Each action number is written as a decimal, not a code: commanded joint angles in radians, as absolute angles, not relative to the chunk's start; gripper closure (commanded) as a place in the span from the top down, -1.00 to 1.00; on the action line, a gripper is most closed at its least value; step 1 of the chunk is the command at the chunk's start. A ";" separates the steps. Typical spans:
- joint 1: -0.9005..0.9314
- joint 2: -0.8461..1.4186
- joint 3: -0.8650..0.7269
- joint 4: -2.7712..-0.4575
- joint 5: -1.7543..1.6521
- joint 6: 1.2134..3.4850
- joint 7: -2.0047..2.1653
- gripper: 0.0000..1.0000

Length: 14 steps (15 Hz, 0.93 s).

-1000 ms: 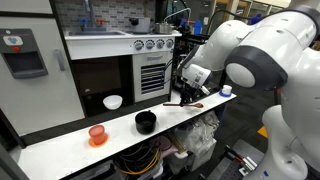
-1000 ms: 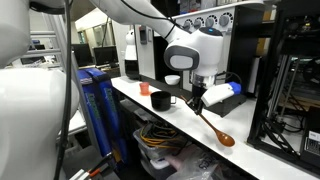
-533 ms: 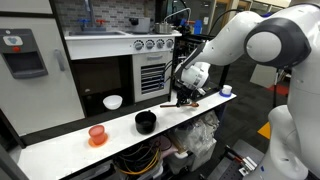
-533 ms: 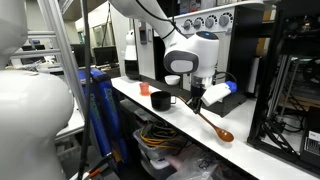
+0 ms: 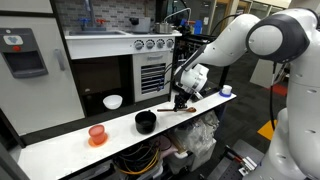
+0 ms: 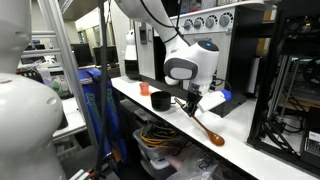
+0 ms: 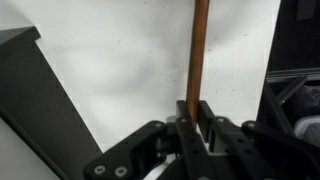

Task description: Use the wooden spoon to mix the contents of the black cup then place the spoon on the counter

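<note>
Clamping the wooden spoon (image 7: 198, 50), the jaws have edged toward the black cup (image 5: 146, 122).

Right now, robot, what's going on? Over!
Gripper shut on spoon handle. Spoon low over counter, handle end near cup. Nothing seen between them.

The table (image 5: 60, 150) is plain white, with faint dark specks in the wrist view. The black cup (image 5: 146, 122) is solid black. To one side of the black cup, a translucent cup (image 5: 97, 134) is orange-red. Behind the black cup, a bowl (image 5: 113, 102) is white. On the black cup's other side, the wooden spoon (image 6: 205, 125) is warm brown, more orange at its bowl. The end effector (image 7: 197, 108) is black, and the arm (image 5: 235, 40) is white with dark grey joints. Farther from the black cup, a small object (image 5: 226, 90) is blue.
</note>
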<state>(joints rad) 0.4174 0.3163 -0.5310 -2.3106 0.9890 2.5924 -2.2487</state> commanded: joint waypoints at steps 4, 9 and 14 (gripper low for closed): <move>0.218 0.351 -0.327 -2.282 0.978 2.609 -2.272 -0.93; 0.193 0.363 -0.318 -2.273 0.971 2.626 -2.262 -0.22; 0.156 0.375 -0.292 -2.263 0.961 2.638 -2.250 0.36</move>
